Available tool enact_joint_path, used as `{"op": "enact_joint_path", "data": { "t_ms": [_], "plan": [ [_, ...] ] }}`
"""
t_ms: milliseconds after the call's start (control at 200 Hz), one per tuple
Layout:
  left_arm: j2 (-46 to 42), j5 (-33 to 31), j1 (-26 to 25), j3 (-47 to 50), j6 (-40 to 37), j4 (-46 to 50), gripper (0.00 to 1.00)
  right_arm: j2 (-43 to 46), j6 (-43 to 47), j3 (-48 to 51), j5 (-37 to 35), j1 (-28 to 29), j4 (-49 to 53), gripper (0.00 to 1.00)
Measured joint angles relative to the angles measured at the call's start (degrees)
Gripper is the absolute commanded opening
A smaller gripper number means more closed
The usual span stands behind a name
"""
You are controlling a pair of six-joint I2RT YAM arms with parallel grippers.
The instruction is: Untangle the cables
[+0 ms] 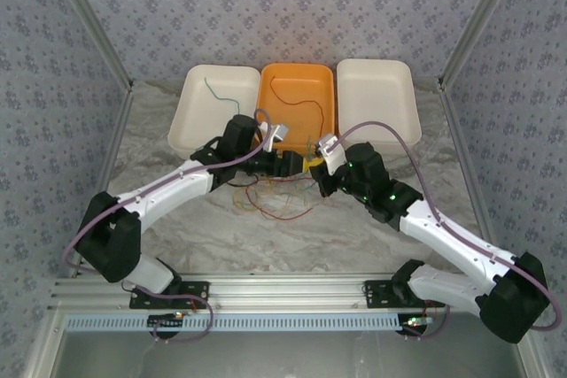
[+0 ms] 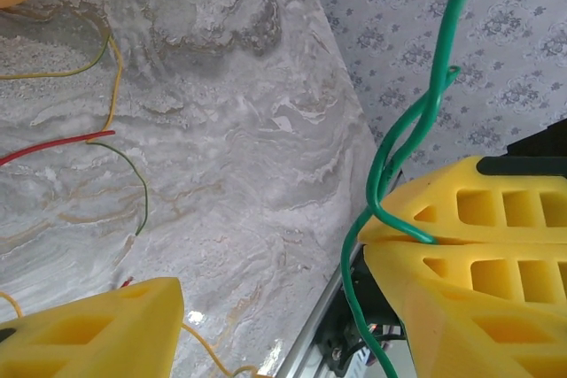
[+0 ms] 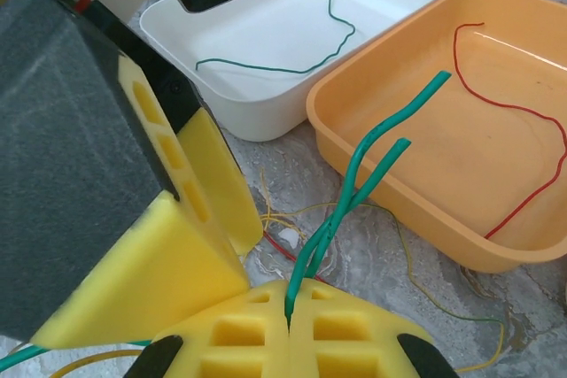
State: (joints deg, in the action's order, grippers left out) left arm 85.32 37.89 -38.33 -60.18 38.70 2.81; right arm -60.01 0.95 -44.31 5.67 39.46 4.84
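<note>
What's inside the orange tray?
One thin red cable lies curled on the orange tray's floor; nothing else shows inside. Its near wall hides the floor strip behind it in the right wrist view, and the left arm overlaps its near left corner from above.

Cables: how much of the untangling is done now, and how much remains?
Done: one green cable lies alone in the white tray, one red cable in the orange tray. In hand: the right gripper is shut on a second green cable. Left: a loose heap of red and yellow-green cables on the table.
</note>
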Motion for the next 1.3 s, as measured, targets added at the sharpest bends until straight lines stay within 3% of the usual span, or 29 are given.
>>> {"op": "enact_joint_path", "data": {
  "t_ms": [210,355,545,909,1069,1144,1214,1269,1299],
  "plan": [
    [0.2,0.0,1.6,-0.4,1.9,-4.4,0.61,0.0,0.0,0.0,2.9,-0.6,0.0,0.0],
    [0.8,1.2,0.2,-1.2,1.6,-4.3,0.57,0.3,-0.8,0.0,6.9,-4.3,-0.2,0.0],
    [0.8,4.2,0.5,-0.7,1.5,-5.7,0.57,0.7,-2.0,0.0,12.6,-8.3,-0.3,0.0],
    [4.1,9.2,-0.4,-0.9,0.1,-6.0,0.54,0.5,-3.7,-0.4,16.9,-9.5,-0.3,0.0],
    [4.9,9.6,-0.7,-1.5,-0.4,-5.9,0.41,-0.1,-3.7,-0.5,17.0,-9.6,-0.1,0.0],
    [5.1,9.7,-1.0,-1.9,-0.7,-5.9,0.4,-0.1,-3.7,-0.5,16.9,-9.7,0.0,0.0],
    [5.2,9.7,-1.0,-2.0,-0.7,-5.9,0.42,-0.1,-3.7,-0.5,16.8,-9.8,0.1,0.0],
    [5.2,9.5,-1.0,-2.0,-0.7,-6.0,0.59,0.0,-3.7,-0.5,16.7,-9.8,0.1,0.0],
    [5.2,9.2,-1.0,-2.0,-0.8,-5.9,0.63,0.0,-3.7,-0.6,16.6,-9.8,0.1,0.0]
  ]
}}
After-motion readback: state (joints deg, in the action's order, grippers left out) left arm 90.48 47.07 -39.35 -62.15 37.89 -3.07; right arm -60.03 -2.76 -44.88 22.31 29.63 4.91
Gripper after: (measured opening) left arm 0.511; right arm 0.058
